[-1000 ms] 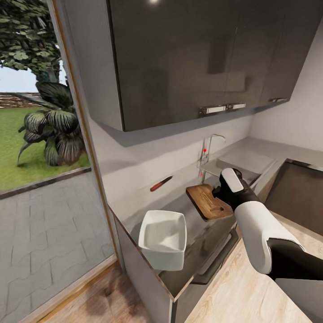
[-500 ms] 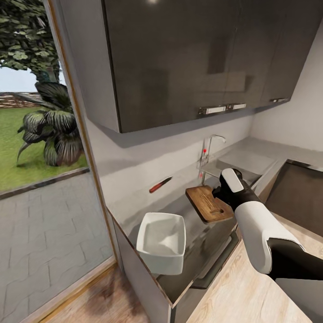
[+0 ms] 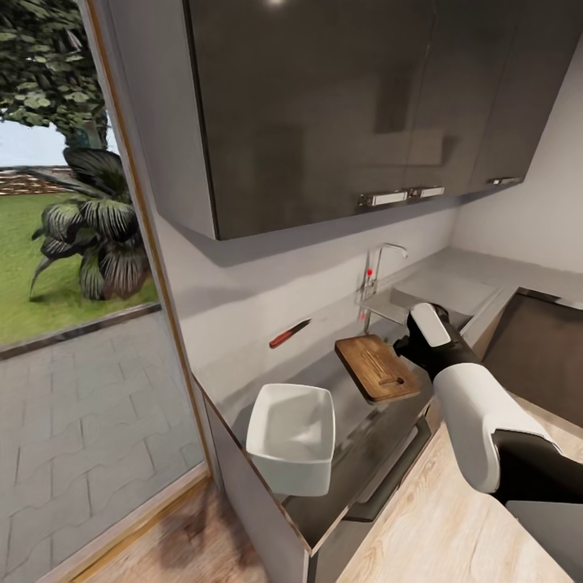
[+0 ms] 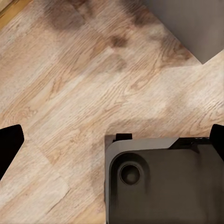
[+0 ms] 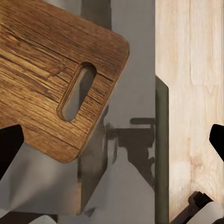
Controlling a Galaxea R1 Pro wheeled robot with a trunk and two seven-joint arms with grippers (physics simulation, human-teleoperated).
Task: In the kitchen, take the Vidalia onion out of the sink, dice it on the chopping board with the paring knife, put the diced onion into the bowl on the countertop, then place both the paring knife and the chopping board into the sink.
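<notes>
The brown wooden chopping board (image 3: 376, 366) lies on the grey countertop (image 3: 356, 425), its handle slot toward the front edge. My right gripper (image 5: 112, 140) hovers open over the board's slotted corner (image 5: 51, 79) and the counter edge, with nothing between its fingers. In the head view my right wrist (image 3: 429, 326) is just right of the board. The white bowl (image 3: 291, 431) sits near the counter's left end. The red-handled paring knife (image 3: 290, 333) lies by the back wall. The sink (image 3: 437, 290) with its chrome tap (image 3: 382, 263) is behind the board. The onion is hidden. My left gripper (image 4: 112, 140) hangs open over the wooden floor.
Dark wall cabinets (image 3: 348, 105) hang above the counter. A glass door (image 3: 73, 283) to a garden stands at the left. A dark cabinet front stands at the right. Part of my dark base (image 4: 158, 182) is under the left gripper.
My right arm has moved right, off the board's front edge toward the sink side. The view shifted slightly between the earliest frame and the later ones. Board, bowl and knife have stayed put.
</notes>
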